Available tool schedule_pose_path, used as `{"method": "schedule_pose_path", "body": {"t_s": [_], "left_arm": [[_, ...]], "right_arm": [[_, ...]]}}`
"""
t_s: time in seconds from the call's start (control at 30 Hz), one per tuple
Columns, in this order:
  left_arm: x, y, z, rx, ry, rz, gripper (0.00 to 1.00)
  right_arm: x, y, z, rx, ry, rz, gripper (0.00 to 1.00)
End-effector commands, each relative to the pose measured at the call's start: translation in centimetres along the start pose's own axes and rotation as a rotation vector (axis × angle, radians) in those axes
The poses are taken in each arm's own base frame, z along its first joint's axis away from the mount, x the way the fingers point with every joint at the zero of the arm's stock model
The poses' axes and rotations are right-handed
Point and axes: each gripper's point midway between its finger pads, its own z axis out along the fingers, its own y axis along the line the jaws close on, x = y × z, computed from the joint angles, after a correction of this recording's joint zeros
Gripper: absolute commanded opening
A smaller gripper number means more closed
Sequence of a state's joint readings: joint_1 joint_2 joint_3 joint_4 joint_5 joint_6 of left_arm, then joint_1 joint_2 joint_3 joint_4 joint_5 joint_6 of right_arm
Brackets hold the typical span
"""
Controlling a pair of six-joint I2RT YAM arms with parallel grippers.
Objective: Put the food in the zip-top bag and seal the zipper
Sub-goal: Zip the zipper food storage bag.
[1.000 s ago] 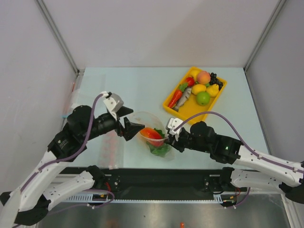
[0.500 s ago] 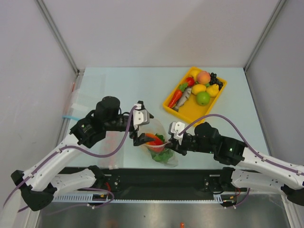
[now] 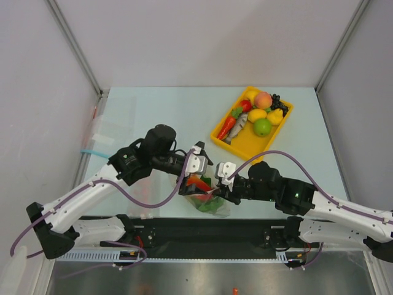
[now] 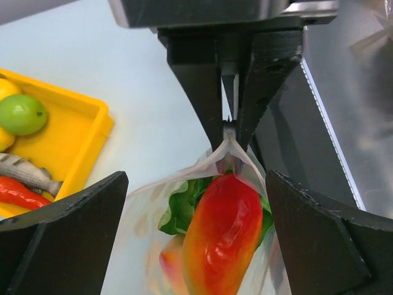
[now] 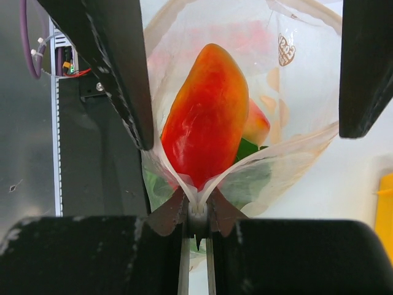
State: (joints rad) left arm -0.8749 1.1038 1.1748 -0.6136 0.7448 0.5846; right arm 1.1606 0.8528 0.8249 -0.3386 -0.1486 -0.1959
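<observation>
A robot lab cell — plain pale panels [image 3: 202, 43] and metal posts [image 3: 74, 46] wall in a light counter [image 3: 166, 110], a left arm [image 3: 92, 188] and right arm [image 3: 344, 208] are bolted to its near rail [image 3: 202, 230], and toy food [image 3: 263, 127] fills a yellow tray [image 3: 221, 142].

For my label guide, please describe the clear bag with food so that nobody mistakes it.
At the pale table's near edge, between the left gripper and right gripper, is a clear soft plastic bag. Unlike the flat, blue-edged bag at the left, it holds a red-orange mango and green lettuce.
</observation>
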Motion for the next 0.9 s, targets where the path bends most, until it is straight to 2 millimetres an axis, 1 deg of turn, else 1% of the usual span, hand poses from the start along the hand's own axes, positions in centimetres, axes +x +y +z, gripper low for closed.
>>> {"method": "schedule_pose_path", "body": {"t_s": [0.0,0.17,0.27,0.37,0.4,0.47,0.5,0.53,0.57,0.6,0.7,0.77,0.8,0.87], "left_arm": [[-1.5,-0.1,0.3,0.040,-0.038,0.058,1.00],[-1.3,-1.1,1.0,0.087,-0.028,0.054,1.00],[-0.6,-1.1,1.3,0.071,-0.004,0.053,0.97],[0.0,-0.8,1.6,0.052,0.010,0.046,0.86],[0.2,-0.4,1.6,0.030,0.021,0.043,0.76],[0.7,0.0,1.7,0.004,0.035,0.038,0.66],[0.9,0.3,1.8,-0.012,0.042,0.032,0.57],[1.0,0.8,1.7,-0.042,0.051,0.032,0.54],[1.3,0.9,1.8,-0.047,0.058,0.028,0.50],[1.4,0.9,1.8,-0.051,0.061,0.025,0.44],[1.6,1.1,1.9,-0.058,0.065,0.019,0.38],[1.9,1.2,2.1,-0.060,0.075,0.011,0.32],[2.1,1.3,2.1,-0.062,0.082,0.003,0.23],[2.1,1.6,2.1,-0.076,0.089,-0.006,0.13]], "right_arm": [[-1.7,-0.3,-0.7,0.028,-0.046,-0.001,0.00],[-1.5,-0.5,-0.6,0.038,-0.031,0.005,0.00],[-1.6,-0.7,-0.6,0.054,-0.032,0.010,0.00],[-1.8,-0.9,-0.8,0.067,-0.036,0.016,0.00],[-1.9,-1.0,-0.9,0.070,-0.039,0.017,0.00],[-2.0,-0.9,-1.1,0.068,-0.047,0.016,0.00],[-2.1,-0.9,-1.1,0.069,-0.051,0.016,0.00],[-2.2,-0.9,-1.2,0.066,-0.055,0.015,0.00],[-2.2,-0.9,-1.2,0.066,-0.055,0.015,0.00],[-2.3,-0.9,-1.3,0.067,-0.061,0.016,0.00],[-2.3,-0.8,-1.3,0.063,-0.061,0.014,0.00],[-2.3,-0.8,-1.3,0.061,-0.063,0.014,0.00],[-2.3,-0.7,-1.3,0.058,-0.061,0.014,0.00],[-2.4,-0.7,-1.4,0.059,-0.068,0.013,0.00]]}}
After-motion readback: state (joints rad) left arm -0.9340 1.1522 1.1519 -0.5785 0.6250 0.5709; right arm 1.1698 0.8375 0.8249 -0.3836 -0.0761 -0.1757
